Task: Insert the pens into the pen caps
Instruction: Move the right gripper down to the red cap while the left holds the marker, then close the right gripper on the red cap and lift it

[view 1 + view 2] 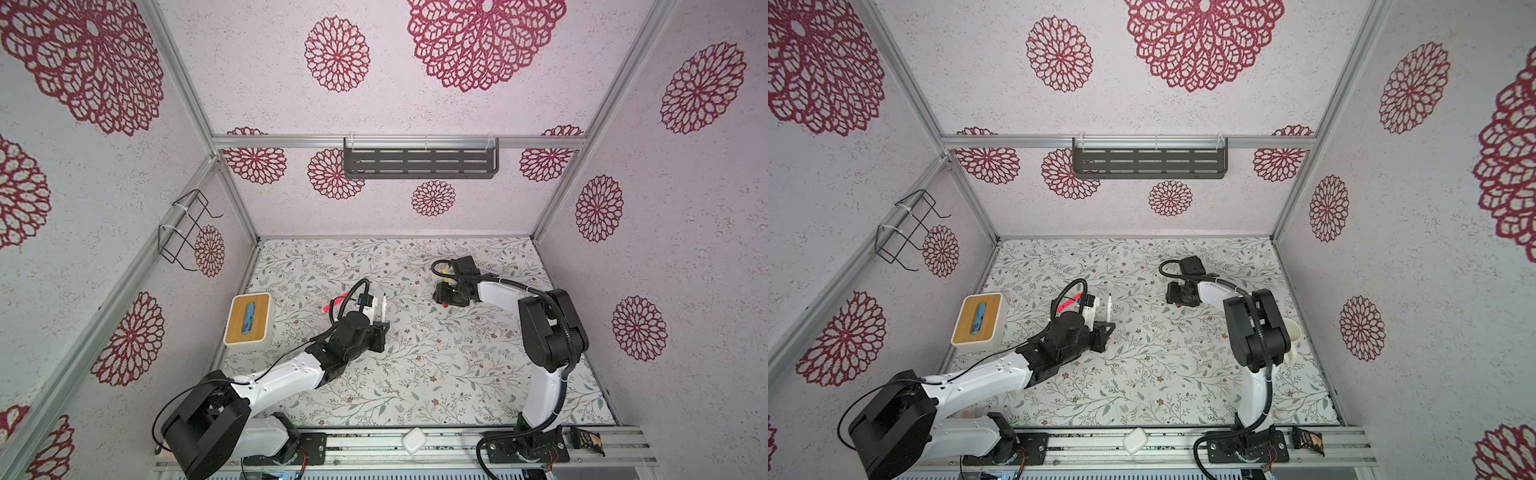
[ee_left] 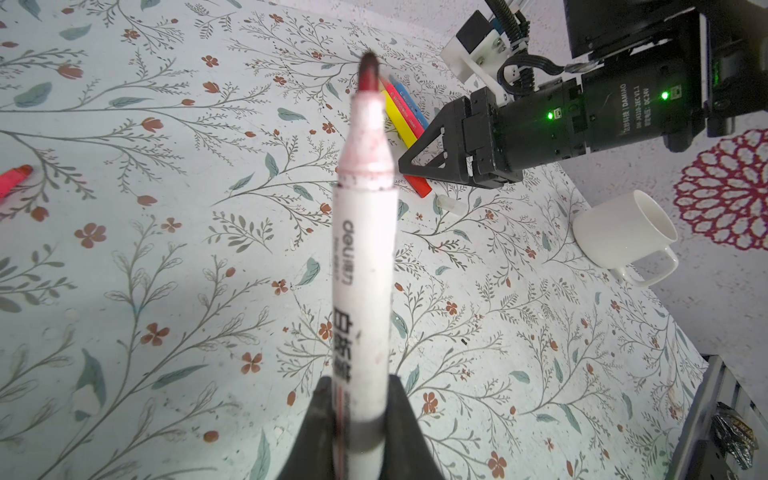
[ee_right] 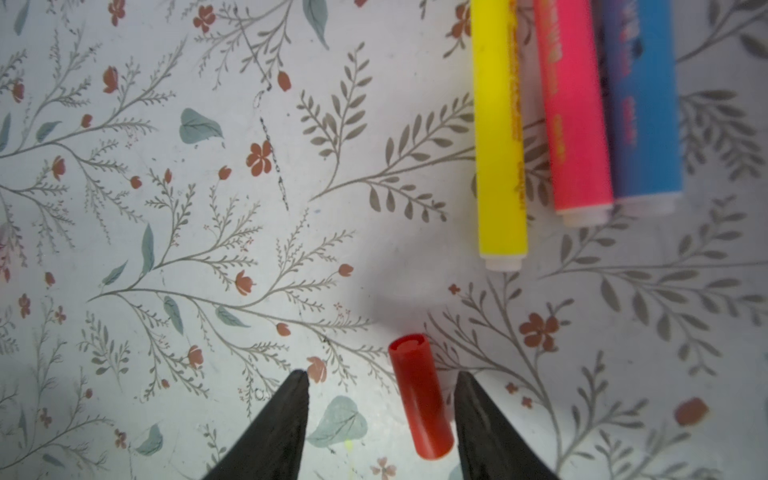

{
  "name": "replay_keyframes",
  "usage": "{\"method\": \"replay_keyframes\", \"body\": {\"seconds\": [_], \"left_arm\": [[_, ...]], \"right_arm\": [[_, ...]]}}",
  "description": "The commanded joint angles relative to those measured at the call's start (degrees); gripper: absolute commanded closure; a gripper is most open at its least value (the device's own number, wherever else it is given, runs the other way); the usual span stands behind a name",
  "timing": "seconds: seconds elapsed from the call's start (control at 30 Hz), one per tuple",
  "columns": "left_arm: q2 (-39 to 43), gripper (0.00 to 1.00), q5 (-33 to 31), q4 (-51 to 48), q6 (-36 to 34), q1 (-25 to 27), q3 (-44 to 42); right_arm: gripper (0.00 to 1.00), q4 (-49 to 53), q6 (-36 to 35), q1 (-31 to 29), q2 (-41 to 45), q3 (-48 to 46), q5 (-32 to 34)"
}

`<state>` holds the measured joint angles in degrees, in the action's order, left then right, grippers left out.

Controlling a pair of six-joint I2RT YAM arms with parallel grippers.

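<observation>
Left arm stretched low, forearm angled toward middle; left gripper clamped tight on pen. Right arm elbow raised, reaching far; right gripper pointing down, jaws parted.

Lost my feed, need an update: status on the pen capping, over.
Left gripper shut on white marker, tip bare. Right gripper open, straddling red cap on table. Nothing blocking; three highlighters lie beside.

smooth red plastic cap, matt wooden box lid

Top views: high overhead, facing down, whole table. Wrist views: close above table, sharing coloured pens.
</observation>
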<state>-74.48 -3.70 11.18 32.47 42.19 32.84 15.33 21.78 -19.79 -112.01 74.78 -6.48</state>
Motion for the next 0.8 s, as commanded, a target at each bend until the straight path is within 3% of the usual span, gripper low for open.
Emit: {"method": "replay_keyframes", "body": {"seconds": [0.0,0.33,0.77], "left_arm": [[1.24,1.00,-0.60,-0.26,-1.01,-0.65,-0.41],[2.06,1.00,-0.74,-0.79,-0.98,-0.63,-0.89],[2.32,1.00,-1.01,-1.23,-0.94,-0.66,-0.93]], "right_arm": [[0.46,5.41,-2.80,-1.14,-1.06,4.20,6.00],[0.59,12.06,-7.01,-2.01,-3.89,9.04,10.36],[0.60,14.11,-9.00,-2.04,-6.33,10.99,11.05]]}}
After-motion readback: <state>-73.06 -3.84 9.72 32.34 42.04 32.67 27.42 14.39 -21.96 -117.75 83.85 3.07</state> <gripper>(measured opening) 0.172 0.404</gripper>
